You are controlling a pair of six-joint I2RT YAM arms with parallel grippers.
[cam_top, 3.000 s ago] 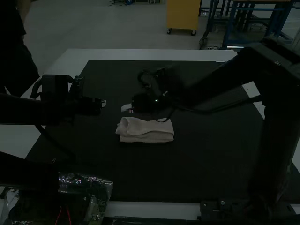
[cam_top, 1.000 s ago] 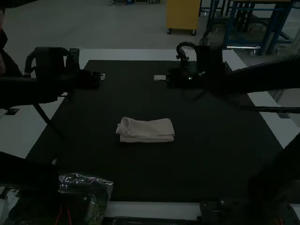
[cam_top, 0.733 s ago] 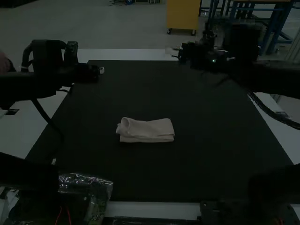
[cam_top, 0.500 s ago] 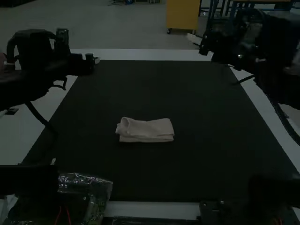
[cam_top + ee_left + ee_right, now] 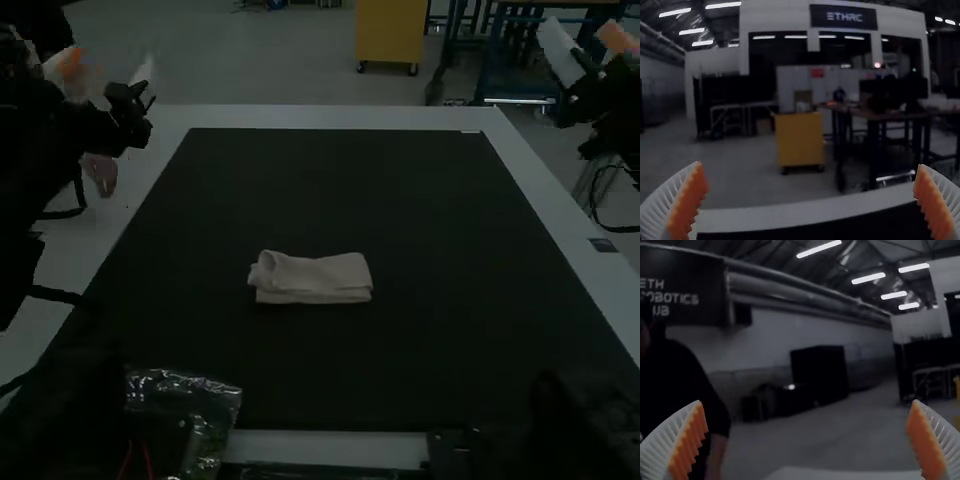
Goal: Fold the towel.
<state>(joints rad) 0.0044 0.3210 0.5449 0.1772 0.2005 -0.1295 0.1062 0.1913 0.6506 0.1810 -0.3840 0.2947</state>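
Observation:
The pale towel (image 5: 312,278) lies folded into a small rectangular bundle near the middle of the dark mat, with a rolled edge at its left end. My left gripper (image 5: 105,75) is raised beyond the mat's far left corner, away from the towel. At the far right, beyond the table's edge, my right gripper (image 5: 585,45) is also held up. In the left wrist view my left gripper (image 5: 810,200) has its ribbed fingers wide apart with nothing between them. The right wrist view has my right gripper (image 5: 807,440) likewise open and holding nothing.
The dark mat (image 5: 400,200) covers most of the white table (image 5: 330,116). Clear crinkled plastic wrap (image 5: 185,390) sits at the near left corner, by the left arm's base. A small dark patch (image 5: 603,245) is on the table's right border.
Both arms have drawn up and outward, the right one from above the towel to beyond the right edge. Both grippers now show their fingers spread. The towel has stayed put.

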